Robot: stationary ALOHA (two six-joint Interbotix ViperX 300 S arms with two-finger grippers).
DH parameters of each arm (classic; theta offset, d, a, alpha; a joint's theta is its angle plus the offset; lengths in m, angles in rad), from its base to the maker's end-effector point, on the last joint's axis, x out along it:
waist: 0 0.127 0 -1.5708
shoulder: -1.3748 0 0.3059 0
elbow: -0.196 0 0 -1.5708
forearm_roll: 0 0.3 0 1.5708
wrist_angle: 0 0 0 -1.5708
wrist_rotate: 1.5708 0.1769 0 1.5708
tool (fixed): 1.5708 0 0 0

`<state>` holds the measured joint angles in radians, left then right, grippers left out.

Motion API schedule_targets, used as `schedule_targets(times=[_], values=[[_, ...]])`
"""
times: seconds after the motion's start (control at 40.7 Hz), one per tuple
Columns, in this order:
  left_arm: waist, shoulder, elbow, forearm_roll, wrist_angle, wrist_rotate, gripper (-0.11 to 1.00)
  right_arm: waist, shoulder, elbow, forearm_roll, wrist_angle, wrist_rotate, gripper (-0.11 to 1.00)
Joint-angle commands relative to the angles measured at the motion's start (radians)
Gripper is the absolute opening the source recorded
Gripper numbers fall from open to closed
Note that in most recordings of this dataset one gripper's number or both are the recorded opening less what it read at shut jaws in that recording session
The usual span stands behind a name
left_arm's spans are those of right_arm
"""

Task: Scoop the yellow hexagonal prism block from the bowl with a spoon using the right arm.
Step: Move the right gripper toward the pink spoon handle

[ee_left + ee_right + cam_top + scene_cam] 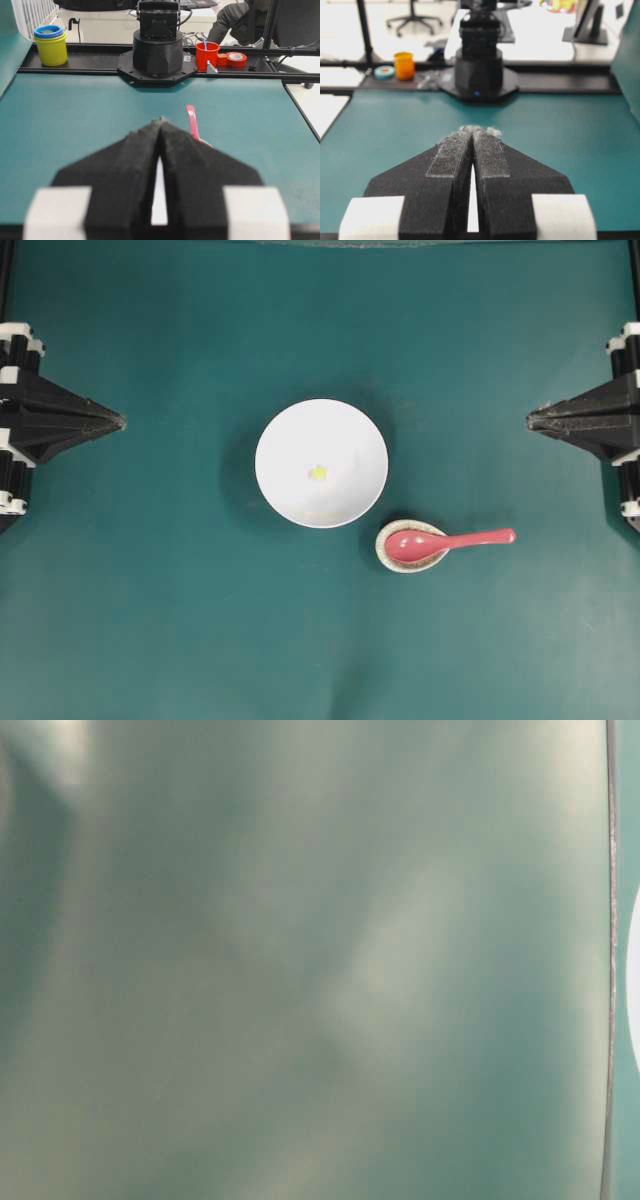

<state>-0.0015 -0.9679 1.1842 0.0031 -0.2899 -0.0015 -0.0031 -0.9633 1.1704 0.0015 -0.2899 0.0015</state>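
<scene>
My right gripper [530, 420] sat at the right edge of the overhead view, its two black fingers pressed together into a point and holding nothing. In my right wrist view the pads [451, 160] met tip to tip, with only a thin slit between them lower down. My left gripper [122, 422] mirrored it at the left edge of the frame, likewise pinched to a point and empty.

The bowl [290, 430] stood at the centre of the green table [150, 620], well apart from both grippers. The yellow hexagonal prism block [318, 473] lay at the bottom of the bowl, near its middle. The spoon [440, 541] rested just beside the bowl, toward the lower right of the frame, its scoop lying in a small speckled dish [385, 555] and its handle pointing right. The table-level view was blurred green.
</scene>
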Motion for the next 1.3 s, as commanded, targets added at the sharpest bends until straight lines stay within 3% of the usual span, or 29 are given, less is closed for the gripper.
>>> schedule_targets(times=[0.0,0.098,0.811,1.13,1.278], values=[[0.011,0.0,-0.031,0.006,0.055,0.0,-0.01,-0.006,0.011,-0.018,0.002,0.002,0.002,-0.02],[0.034,-0.02,-0.037,0.006,0.083,-0.012,0.0,-0.006,0.011,-0.038,0.002,0.048,0.003,-0.01],[0.035,-0.017,-0.035,0.006,0.097,-0.011,0.0,-0.006,0.018,-0.044,0.026,0.08,0.063,0.0],[0.035,-0.017,-0.035,0.006,0.117,-0.011,0.0,-0.006,0.072,-0.031,0.026,0.1,0.109,0.42],[0.035,-0.021,-0.037,0.006,0.129,-0.011,0.0,-0.006,0.132,-0.021,0.026,0.094,0.135,0.47]])
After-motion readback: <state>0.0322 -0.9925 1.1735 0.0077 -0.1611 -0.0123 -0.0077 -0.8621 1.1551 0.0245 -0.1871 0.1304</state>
